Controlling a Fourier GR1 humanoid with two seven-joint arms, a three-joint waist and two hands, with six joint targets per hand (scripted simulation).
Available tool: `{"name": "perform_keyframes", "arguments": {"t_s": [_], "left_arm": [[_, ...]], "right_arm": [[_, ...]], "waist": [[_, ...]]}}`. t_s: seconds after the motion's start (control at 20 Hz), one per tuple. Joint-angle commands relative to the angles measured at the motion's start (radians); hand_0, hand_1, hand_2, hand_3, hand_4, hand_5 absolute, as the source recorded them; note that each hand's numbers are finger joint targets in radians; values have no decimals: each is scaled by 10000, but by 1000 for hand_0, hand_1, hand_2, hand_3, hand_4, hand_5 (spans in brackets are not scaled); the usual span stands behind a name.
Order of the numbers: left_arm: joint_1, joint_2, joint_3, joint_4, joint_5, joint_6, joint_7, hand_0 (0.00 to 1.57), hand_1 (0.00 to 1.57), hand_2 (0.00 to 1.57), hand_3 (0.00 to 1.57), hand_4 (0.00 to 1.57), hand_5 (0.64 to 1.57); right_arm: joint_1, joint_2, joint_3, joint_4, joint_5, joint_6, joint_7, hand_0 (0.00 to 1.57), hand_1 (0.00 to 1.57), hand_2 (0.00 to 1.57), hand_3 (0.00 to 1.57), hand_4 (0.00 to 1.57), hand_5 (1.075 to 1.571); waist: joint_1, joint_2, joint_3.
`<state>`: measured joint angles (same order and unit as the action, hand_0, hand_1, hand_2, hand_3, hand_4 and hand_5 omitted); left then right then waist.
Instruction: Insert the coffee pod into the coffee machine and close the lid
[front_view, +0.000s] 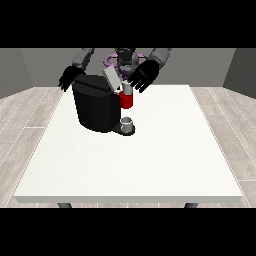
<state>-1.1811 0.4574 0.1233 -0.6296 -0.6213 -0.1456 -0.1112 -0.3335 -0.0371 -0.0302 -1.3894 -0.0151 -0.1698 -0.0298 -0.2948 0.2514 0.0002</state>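
Table (150, 165), white, bearing black coffee machine (97, 107) with cup (127, 121) under red head (127, 101).
Lid (112, 77) raised, tilted. Pod not discernible. Hand at view's right (144, 76) above the head, fingers spread, holding nothing visible. Hand at view's left (70, 77) behind the machine, fingers extended downward.

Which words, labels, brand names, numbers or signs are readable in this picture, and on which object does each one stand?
None can be read. The black coffee machine, its raised lid, its red part, the small cup and the white table show no text, number or sign.
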Motion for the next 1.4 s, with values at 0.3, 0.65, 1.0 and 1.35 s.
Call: {"name": "perform_keyframes", "arguments": {"t_s": [0.3, 0.65, 1.0, 1.35], "left_arm": [[-117, -86, -101, 62, -310, 283, -218, 1203, 1203, 1272, 1200, 500, 1571], [-69, -413, -96, 143, -430, 598, 46, 1184, 1184, 1248, 1186, 488, 1571], [87, -590, -191, 170, -343, -74, -179, 1221, 1221, 1265, 1171, 485, 1571], [75, -544, -233, 282, -570, -24, 159, 1129, 1129, 1167, 1028, 443, 1571]], "right_arm": [[-412, -125, -122, -161, -35, -47, 189, 0, 0, 0, 0, 538, 1571], [-100, -51, -125, -56, -260, 302, -436, 0, 0, 0, 0, 448, 1571], [-129, -42, -409, 330, -283, 31, -465, 0, 0, 0, 0, 445, 1571], [106, -308, -479, 225, -440, 320, -69, 0, 0, 0, 0, 366, 1571]], "waist": [[-3, 259, -1], [-145, 436, 1], [290, 241, 1], [41, 2, 1]]}}
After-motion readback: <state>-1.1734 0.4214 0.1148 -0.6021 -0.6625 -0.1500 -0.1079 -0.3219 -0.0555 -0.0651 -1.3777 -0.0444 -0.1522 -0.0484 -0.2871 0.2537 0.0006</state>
